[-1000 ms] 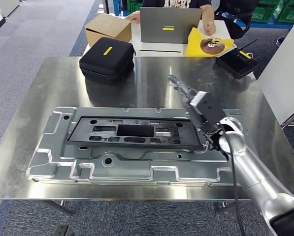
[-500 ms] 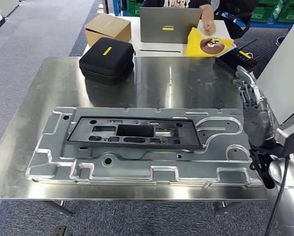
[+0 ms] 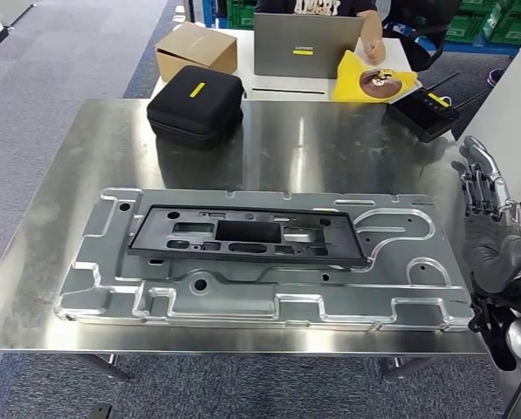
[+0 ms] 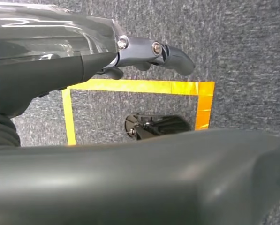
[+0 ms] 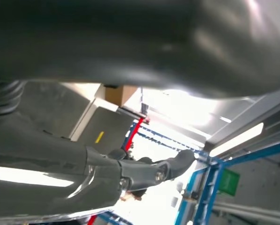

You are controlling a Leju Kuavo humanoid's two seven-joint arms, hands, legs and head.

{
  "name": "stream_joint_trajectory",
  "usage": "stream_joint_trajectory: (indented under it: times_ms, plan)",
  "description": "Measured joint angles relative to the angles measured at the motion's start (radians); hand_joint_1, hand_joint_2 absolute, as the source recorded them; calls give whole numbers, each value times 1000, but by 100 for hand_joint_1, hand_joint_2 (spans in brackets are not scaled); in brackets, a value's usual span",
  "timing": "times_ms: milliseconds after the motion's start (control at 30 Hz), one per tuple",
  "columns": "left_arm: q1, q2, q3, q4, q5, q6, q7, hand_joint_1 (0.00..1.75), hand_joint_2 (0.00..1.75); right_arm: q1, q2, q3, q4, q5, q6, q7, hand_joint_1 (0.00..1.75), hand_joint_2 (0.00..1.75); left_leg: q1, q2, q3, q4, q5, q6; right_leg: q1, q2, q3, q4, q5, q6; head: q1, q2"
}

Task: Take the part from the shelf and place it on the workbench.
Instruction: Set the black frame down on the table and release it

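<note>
Long black rectangular plastic frame part (image 3: 248, 236) lying flat on large silver metal fixture plate (image 3: 113, 292) on steel workbench (image 3: 46, 201). Placement looks done. Right hand (image 3: 491, 231) empty, fingers spread, off bench's right edge. Left hand (image 4: 156, 49) fingers extended, holding nothing. Next: probably arm retract.

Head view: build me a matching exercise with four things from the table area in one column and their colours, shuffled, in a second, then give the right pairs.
Things:
1. zip case
2. cardboard box
3. laptop
4. cloth with the bear face

Colours:
A. yellow
B. grey
C. black with a yellow stripe
D. brown

Pairs: 1-C, 2-D, 3-B, 4-A.
</note>
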Motion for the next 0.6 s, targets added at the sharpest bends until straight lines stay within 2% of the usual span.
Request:
stream_joint_trajectory:
  times_ms: [33, 67, 100, 133, 200, 233, 267, 367, 400, 433, 467, 533, 567, 600]
  plan:
    - [3, 0, 0, 0, 1, 0, 0, 0, 0, 13, 0, -8, -2, 0, -1, -4, 0, 0, 1, 1, -1, 0, 1, -1, -1, 0, -20, 57, -23, 4, 0, 0]
    - [5, 0, 1, 0, 1, 0, 0, 0, 0, 26, 0, -15, -5, 0, -2, -7, 0, 0, 2, 1, -2, 1, 2, -3, -3, 0, -27, 86, -27, 8, 0, 0]
    - [6, 0, 2, 0, 1, 0, 0, 0, 0, 39, 0, -24, -9, 0, -2, -10, 0, 0, 3, 2, -3, 2, 4, -5, -4, -1, -15, 75, -10, 12, 0, 0]
    - [7, 0, 2, 0, 2, 0, 0, 0, 0, 50, 0, -33, -14, 0, -2, -13, 0, 0, 6, 2, -4, 3, 5, -8, -7, -1, 14, 24, 22, 17, 0, 0]
    - [7, 2, 5, 0, 3, 2, 0, 0, 0, 70, 1, -54, -24, 1, -2, -21, 0, 0, 9, 1, -9, 10, 6, -19, -12, -1, 88, -115, 78, 25, 0, 0]
    - [7, 4, 6, 0, 3, 3, 0, 0, 0, 82, 2, -64, -29, 2, -2, -25, 0, 0, 8, -1, -12, 13, 8, -26, -12, 1, 109, -158, 91, 23, 0, 0]
    - [7, 6, 8, 0, 4, 5, 0, 0, 0, 95, 3, -75, -34, 2, -2, -29, 0, 0, 6, -2, -15, 15, 11, -33, -11, 4, 116, -178, 94, 18, 0, 0]
    - [10, 10, 12, 0, 7, 10, 0, 0, 0, 135, 9, -107, -51, 5, -1, -41, 0, 0, 6, -6, -21, 16, 18, -50, -9, 3, 103, -177, 101, -10, -1, 0]
    - [11, 11, 14, 0, 9, 11, 0, 0, 0, 149, 11, -119, -56, 6, 0, -46, 0, 0, 7, -7, -27, 27, 2, -55, -10, 0, 97, -177, 107, -20, -1, 0]
    - [11, 13, 15, 0, 12, 11, 0, 0, 0, 163, 14, -130, -61, 7, 2, -50, 0, 0, 9, -6, -37, 55, -29, -59, -11, -3, 89, -178, 114, -29, -2, 0]
    - [11, 14, 17, 0, 14, 11, 0, 0, 0, 177, 17, -142, -67, 8, 4, -55, 0, 0, 10, -6, -51, 99, -70, -64, -10, -6, 80, -178, 120, -36, -2, 0]
    - [11, 14, 20, 0, 16, 12, 0, 0, 0, 211, 25, -164, -77, 11, 7, -64, 0, 0, 10, -5, -86, 229, -155, -69, -7, -11, 59, -178, 134, -43, -2, 0]
    - [11, 14, 22, 0, 17, 12, 0, 0, 0, 228, 30, -177, -81, 13, 9, -68, 0, 0, 10, -5, -91, 276, -176, -69, -5, -14, 50, -177, 141, -44, -2, 0]
    - [11, 14, 23, 0, 18, 12, 0, 0, 0, 245, 36, -189, -83, 15, 11, -72, 0, 0, 9, -5, -81, 293, -180, -66, -2, -16, 41, -177, 147, -44, -2, 0]
